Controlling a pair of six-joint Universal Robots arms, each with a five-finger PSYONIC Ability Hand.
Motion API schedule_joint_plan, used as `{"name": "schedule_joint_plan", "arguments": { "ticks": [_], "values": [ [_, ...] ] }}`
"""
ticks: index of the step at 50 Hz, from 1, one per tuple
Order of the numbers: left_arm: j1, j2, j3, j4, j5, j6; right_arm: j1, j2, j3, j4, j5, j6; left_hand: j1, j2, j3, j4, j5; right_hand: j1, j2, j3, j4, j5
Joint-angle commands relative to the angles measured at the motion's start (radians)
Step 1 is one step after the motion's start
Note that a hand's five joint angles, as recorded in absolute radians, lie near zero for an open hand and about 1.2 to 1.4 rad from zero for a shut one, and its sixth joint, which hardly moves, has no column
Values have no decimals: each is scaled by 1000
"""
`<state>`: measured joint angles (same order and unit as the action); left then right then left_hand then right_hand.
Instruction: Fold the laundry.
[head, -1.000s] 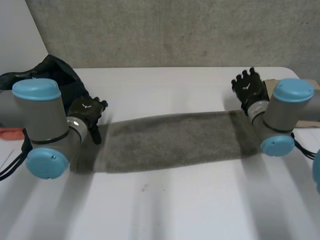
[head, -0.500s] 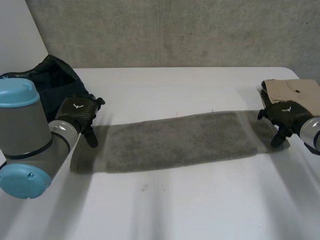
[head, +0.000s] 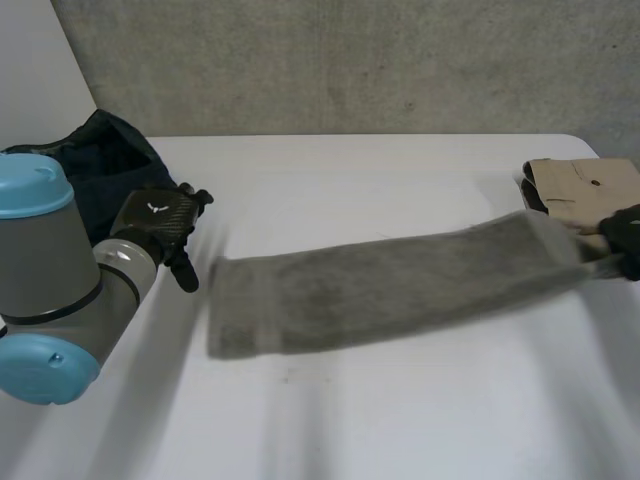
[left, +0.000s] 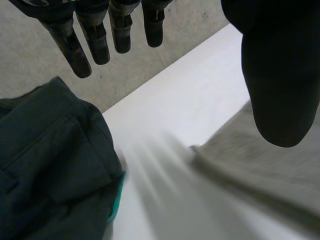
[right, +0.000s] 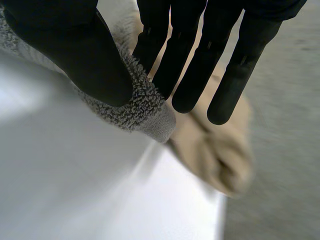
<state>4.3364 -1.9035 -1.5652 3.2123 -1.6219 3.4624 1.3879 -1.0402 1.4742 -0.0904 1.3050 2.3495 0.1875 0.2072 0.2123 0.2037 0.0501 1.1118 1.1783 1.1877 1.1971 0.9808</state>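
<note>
A long grey towel (head: 390, 285) lies stretched across the white table (head: 400, 410), its right end lifted a little. My right hand (head: 626, 236) is at that right end; in the right wrist view its thumb (right: 65, 45) and straight fingers (right: 192, 65) pinch the towel's fluffy end edge (right: 145, 110). My left hand (head: 160, 225) hovers just off the towel's left end, touching nothing. In the left wrist view the left hand (left: 280, 65) shows straight, spread fingers (left: 95, 35), with the towel's left end (left: 270, 170) below the thumb.
A dark green garment (head: 100, 150) is heaped at the back left, close beside my left hand, its heap (left: 45, 165) behind that hand. A folded beige garment (head: 585, 185) lies at the back right, just behind my right hand and beyond its fingertips (right: 220, 150).
My right hand swung down onto the towel's right end, closed on it and pulled it right. The towel slid away from my left hand, which stayed open and near its place.
</note>
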Motion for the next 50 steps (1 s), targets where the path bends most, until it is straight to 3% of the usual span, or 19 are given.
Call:
{"name": "schedule_joint_plan", "arguments": {
  "ticks": [1, 5, 14, 17, 22, 26, 29, 30, 32, 33, 37, 40, 44, 50],
  "values": [
    [3, 46, -33, 0, 0, 0, -46, -73, 2, 1, 63, -151, -13, -33, -38, -29, -50, 284, 218, 209, 199, 241],
    [5, 55, -41, 0, 0, 0, 15, -89, 5, -11, 68, -179, -13, -33, -38, -29, -50, 284, 218, 209, 199, 241],
    [3, 96, -50, 0, -3, -3, 564, -123, 24, -144, -75, -139, -13, -33, -38, -29, -50, 284, 218, 209, 199, 241],
    [0, 106, -56, 0, -4, -5, 661, -107, 25, -184, -96, -144, -13, -33, -38, -29, -50, 284, 218, 209, 199, 241],
    [-6, 107, -72, 0, -6, -5, 891, 53, -8, -274, -107, -167, -13, -33, -38, -29, -50, 284, 218, 209, 199, 241],
    [-21, 103, -75, 1, -6, -5, 979, 152, -34, -275, -105, -202, -13, -33, -38, -29, -50, 284, 218, 209, 199, 241],
    [-24, 100, -73, 1, -6, -5, 993, 170, -31, -276, -92, -216, -13, -33, -38, -29, -50, 284, 218, 209, 199, 241],
    [-26, 98, -70, 1, -6, -5, 993, 167, -28, -281, -84, -210, -13, -33, -38, -29, -50, 187, 120, 111, 101, 143],
    [-29, 96, -64, 3, -6, -5, 991, 157, -25, -284, -75, -196, -13, -33, -38, -29, -50, -346, -412, -421, -431, -389],
    [-34, 96, -61, 6, -6, -5, 993, 145, -14, -282, -60, -171, -13, -33, -38, -29, -50, -937, -1004, -1013, -1023, -981],
    [-67, 96, -35, 26, -6, -6, 942, 34, 50, -284, 3, -3, -13, -33, -38, -29, -50, -937, -1004, -1013, -1023, -981],
    [-92, 93, -19, 43, -6, -6, 822, -87, 104, -264, 40, 159, -13, -33, -38, -29, -50, -937, -1004, -1013, -1023, -981],
    [-155, 67, 13, 84, -3, -3, 700, -126, 178, -206, 46, 302, -13, -33, -38, -29, -50, -937, -1004, -1013, -1023, -981],
    [-316, -87, 128, 121, 17, 0, 620, -136, 250, -164, 51, 333, -13, -33, -38, -29, -50, -937, -1004, -1013, -1023, -981]
  ]
}}
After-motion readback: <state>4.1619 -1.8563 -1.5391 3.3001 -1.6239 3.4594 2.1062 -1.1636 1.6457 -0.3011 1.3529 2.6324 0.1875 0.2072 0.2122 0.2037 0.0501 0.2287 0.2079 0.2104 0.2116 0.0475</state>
